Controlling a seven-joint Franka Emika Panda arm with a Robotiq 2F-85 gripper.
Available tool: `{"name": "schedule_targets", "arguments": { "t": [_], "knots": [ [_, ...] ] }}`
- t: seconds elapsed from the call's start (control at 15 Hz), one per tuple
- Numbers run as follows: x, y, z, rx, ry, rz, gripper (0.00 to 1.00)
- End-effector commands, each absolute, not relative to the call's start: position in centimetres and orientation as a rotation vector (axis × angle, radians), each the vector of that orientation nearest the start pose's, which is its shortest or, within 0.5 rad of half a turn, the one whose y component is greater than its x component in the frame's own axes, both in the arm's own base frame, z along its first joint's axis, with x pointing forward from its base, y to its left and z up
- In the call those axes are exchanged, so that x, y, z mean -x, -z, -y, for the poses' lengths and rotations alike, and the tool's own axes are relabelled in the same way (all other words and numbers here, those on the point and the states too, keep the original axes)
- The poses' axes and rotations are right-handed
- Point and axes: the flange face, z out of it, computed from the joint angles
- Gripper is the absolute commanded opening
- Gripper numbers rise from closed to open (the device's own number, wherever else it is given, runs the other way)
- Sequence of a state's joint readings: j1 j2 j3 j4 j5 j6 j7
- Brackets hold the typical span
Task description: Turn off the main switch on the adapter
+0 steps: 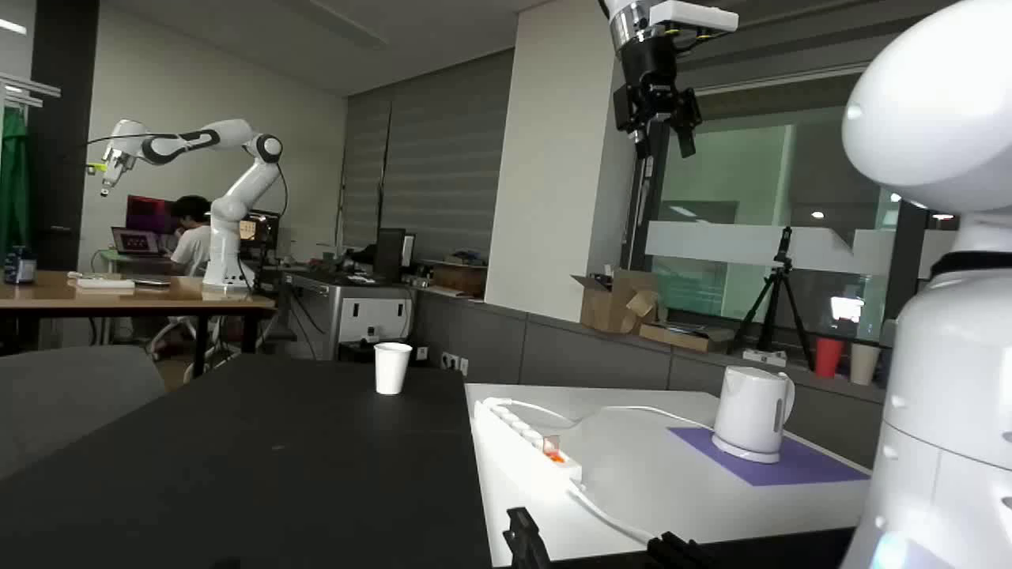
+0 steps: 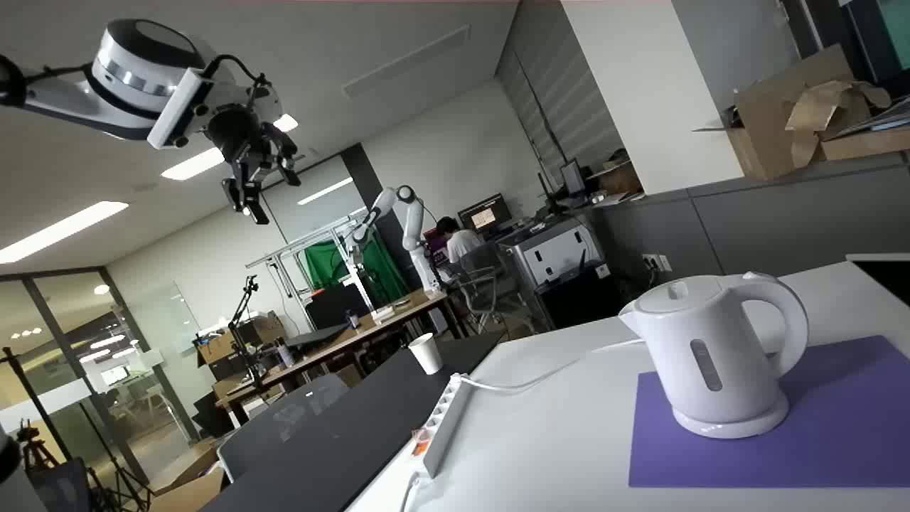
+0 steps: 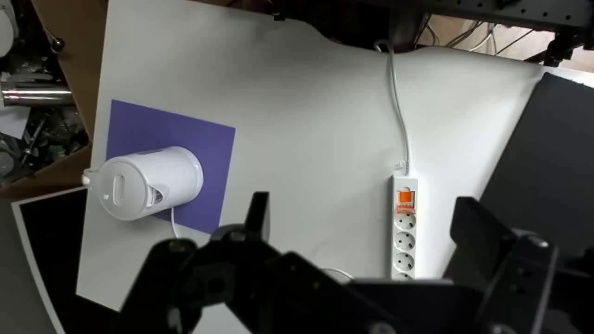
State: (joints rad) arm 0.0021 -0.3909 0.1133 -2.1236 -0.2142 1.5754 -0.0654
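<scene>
The adapter is a long white power strip, in both exterior views [image 1: 522, 433] [image 2: 446, 425] and in the wrist view [image 3: 404, 241]. It lies flat on the white table. The orange main switch is at its cable end [image 3: 405, 197], also seen in both exterior views [image 1: 556, 457] [image 2: 421, 448]. A transparent reddish flap beside the switch stands raised. My gripper is open and empty, high above the table, in both exterior views [image 1: 664, 148] [image 2: 274, 199]. In the wrist view its fingers [image 3: 362, 202] are wide apart, with the strip between them but far below. The strip's far end is hidden there.
A white kettle [image 3: 158, 181] stands on a purple mat [image 3: 216, 153] beside the strip. A white cable [image 3: 397, 102] runs from the switch end. A paper cup [image 1: 391, 368] stands on the adjoining black table [image 1: 316, 458]. A cardboard box [image 1: 621, 300] sits on the window ledge.
</scene>
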Motion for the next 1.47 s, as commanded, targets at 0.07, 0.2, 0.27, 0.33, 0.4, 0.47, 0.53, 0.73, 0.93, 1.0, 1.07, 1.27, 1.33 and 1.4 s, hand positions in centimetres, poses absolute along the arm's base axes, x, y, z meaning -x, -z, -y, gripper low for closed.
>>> {"name": "schedule_targets", "arguments": {
  "t": [0.07,0.2,0.27,0.33,0.4,0.47,0.53,0.73,0.93,1.0,1.07,1.27,1.33,1.4],
  "knots": [
    [-41.9,-55.9,-3.2,3.376,-0.262,0.317,1.0],
    [-41.9,-55.9,-3.2,3.376,-0.262,0.317,1.0],
    [-41.9,-55.9,-3.2,3.376,-0.262,0.317,1.0],
    [-41.9,-55.9,-3.2,3.376,-0.261,0.317,1.0],
    [-41.9,-55.9,-3.2,3.376,-0.261,0.317,1.0],
    [-41.9,-55.9,-3.2,3.376,-0.261,0.317,1.0],
    [-41.9,-55.9,-3.2,3.376,-0.261,0.317,1.0],
    [-41.9,-55.9,-3.2,3.376,-0.261,0.317,1.0],
    [-41.7,-54.4,-3.6,3.359,-0.307,0.342,1.0],
    [-41.4,-52.8,-4.1,3.379,-0.329,0.349,1.0],
    [-41.0,-51.2,-4.6,3.388,-0.36,0.368,1.0],
    [-40.1,-45.5,-6.0,3.424,-0.354,0.406,0.75],
    [-39.9,-43.6,-6.5,3.435,-0.335,0.417,0.74],
    [-39.7,-41.7,-6.9,3.438,-0.314,0.422,0.68]
  ]
}}
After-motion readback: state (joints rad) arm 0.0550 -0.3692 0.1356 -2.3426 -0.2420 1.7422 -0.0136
